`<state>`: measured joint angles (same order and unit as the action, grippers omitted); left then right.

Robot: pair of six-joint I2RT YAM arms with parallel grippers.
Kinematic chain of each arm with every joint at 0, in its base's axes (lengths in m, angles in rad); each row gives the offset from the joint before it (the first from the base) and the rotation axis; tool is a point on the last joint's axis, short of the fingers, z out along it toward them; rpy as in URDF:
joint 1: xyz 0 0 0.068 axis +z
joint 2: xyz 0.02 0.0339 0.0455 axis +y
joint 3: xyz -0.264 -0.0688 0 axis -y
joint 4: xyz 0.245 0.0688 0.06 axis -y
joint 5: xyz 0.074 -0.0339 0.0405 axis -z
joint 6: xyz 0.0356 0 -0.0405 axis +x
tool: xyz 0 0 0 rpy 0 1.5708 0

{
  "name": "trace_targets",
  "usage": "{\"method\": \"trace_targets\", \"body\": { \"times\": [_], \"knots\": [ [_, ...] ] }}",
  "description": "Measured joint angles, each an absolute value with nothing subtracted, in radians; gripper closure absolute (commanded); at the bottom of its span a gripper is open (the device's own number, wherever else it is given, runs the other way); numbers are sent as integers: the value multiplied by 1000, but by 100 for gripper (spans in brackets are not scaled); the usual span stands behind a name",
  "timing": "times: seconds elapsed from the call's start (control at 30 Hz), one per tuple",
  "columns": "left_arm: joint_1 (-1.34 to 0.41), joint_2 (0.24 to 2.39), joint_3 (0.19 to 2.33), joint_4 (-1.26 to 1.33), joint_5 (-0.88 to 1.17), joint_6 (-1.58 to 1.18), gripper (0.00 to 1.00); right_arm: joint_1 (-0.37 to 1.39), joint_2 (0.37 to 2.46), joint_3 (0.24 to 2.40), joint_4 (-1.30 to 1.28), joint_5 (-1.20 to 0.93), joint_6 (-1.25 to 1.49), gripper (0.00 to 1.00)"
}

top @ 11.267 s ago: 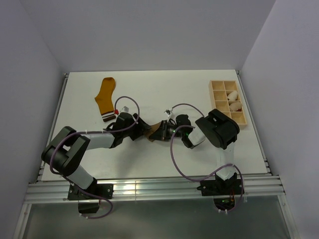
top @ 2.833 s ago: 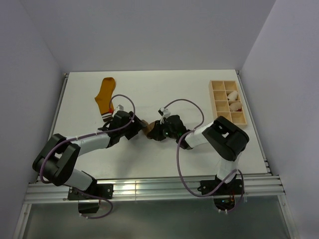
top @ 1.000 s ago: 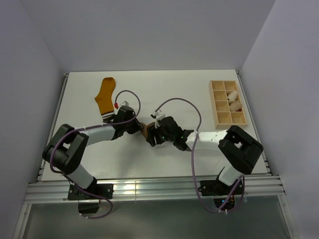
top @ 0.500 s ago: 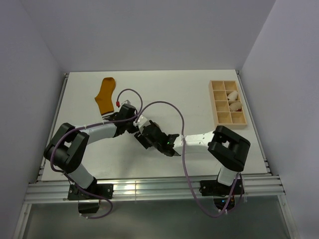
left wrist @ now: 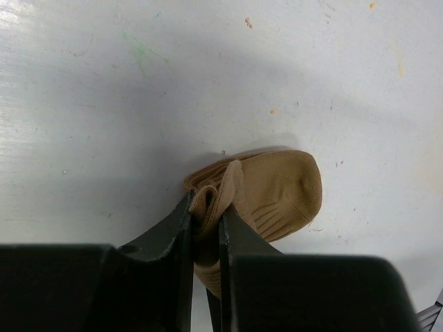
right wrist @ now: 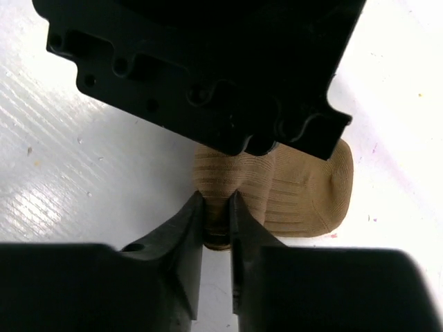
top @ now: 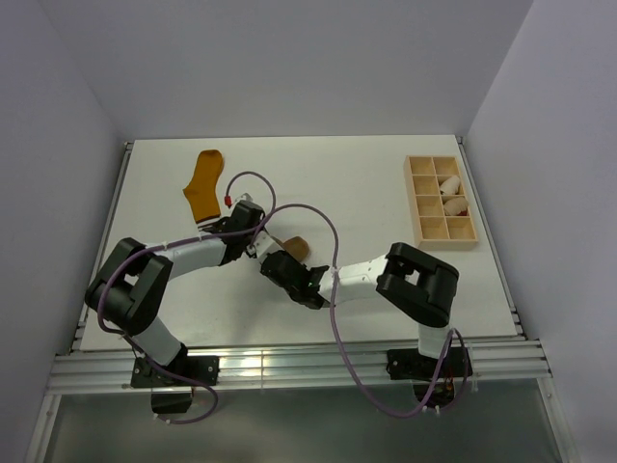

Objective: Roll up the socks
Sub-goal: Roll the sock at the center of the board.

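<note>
Tabletop point(top: 337, 174) first: white, hard and faintly scuffed, it carries everything we see. Across it the right arm point(top: 357, 276) now lies low and stretched far to the left, its hand turned well round from where it was a second ago. We read that turn as the rolling stroke itself.

At the far right sits a wooden tray point(top: 430, 229), a grid of square compartments, with small cream rolls point(top: 450, 188) in some of them. At the far left the mustard sock point(top: 204, 183) lies flat and has not moved, its striped cuff toward us, so it has yet to be rolled.

The tan sock point(top: 292, 247) has changed most. Eleven seconds ago it was a strip held between the two arms, and now it is a short, doubled lump near the table's middle. Its knit is soft and finely ribbed, and the toe end is rounded and smooth point(left wrist: 277, 194).

The left gripper point(left wrist: 205, 207) is clamped on stacked folds at the sock's edge. The right gripper point(right wrist: 216, 207) is pinched on the ribbed edge beside it point(right wrist: 297, 187). We judge the roll half made and loose, and likely to spring open if either grip slackens.
</note>
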<state>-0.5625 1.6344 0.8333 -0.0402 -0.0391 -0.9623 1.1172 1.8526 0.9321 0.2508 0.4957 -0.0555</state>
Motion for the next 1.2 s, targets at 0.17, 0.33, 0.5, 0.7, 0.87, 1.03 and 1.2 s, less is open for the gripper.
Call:
{"method": "trace_targets", "body": {
  "times": [0.17,0.33,0.5,0.7,0.87,1.03,1.2],
  "knots": [
    [-562,1634,834,-40,-43,-966,70,1122,1857,934,256,511,-30,100],
    [-562,1631,815,-34,-39,-992,30,1081,1824,875,331,419,37,100],
    [-550,1579,757,-4,-31,-1034,19,970,1783,810,418,202,139,100],
    [-529,1508,683,29,-32,-1066,20,821,1783,762,525,-106,265,100],
    [-522,1495,664,68,-30,-1068,23,705,1838,754,616,-369,376,100],
    [-521,1498,646,117,-18,-1068,25,635,1906,755,716,-571,469,100],
    [-520,1528,638,173,6,-1068,32,603,1954,769,757,-693,534,99]
  ]
}}
